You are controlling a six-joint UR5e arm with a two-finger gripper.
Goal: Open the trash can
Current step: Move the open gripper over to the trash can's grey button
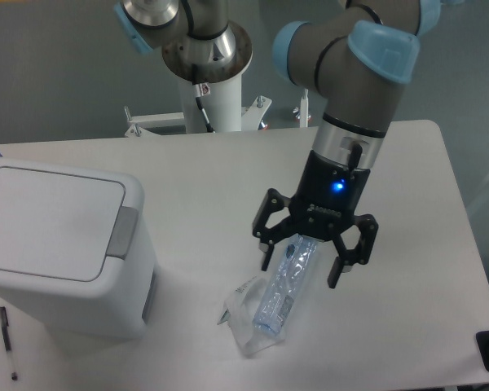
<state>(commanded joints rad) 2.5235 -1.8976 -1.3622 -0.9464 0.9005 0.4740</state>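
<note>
A pen [7, 343] lay at the near left edge of the counter [204, 175]. The trash can [61, 246] stood at the left, its lid flat and shut, the grey tab [122, 232] facing right where a push could reach it. Right of it lay a plastic bottle [281, 287] on crumpled wrap. The pincer [306, 260] hung high above the bottle's far end, fingers spread and empty, well apart from the tab.

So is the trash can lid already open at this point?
No, the flat lid lies closed on the trash can, and the open gripper hangs above the plastic bottle, well away from it.
</note>
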